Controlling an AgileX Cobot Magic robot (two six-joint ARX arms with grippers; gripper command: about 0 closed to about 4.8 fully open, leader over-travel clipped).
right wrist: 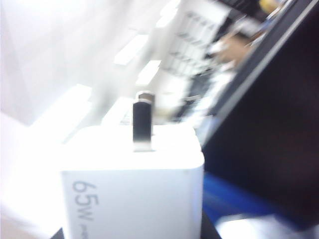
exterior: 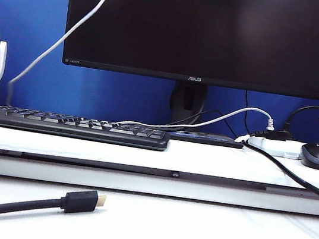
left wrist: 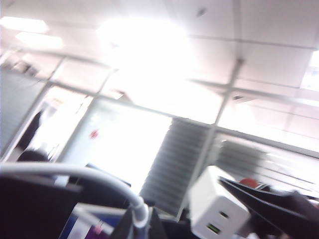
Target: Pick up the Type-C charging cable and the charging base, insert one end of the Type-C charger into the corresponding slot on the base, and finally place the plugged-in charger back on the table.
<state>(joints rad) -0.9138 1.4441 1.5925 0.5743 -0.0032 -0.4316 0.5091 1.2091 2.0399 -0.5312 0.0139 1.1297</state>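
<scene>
1. Type-C charging cable (left wrist: pixel 75 174): limp, light, slippery; the left gripper (left wrist: pixel 139 226) is closed around its plug end, aloft.
2. Charging base (right wrist: pixel 134 189): rigid, smooth block held in the half-open right gripper (right wrist: pixel 134 234), above the table (exterior: pixel 190 232).

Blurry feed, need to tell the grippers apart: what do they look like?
In the left wrist view, the left gripper is dark, near-black fingers; the right gripper is a black tapering wedge. No markings readable on either gripper. The exterior view shows neither arm.
</scene>
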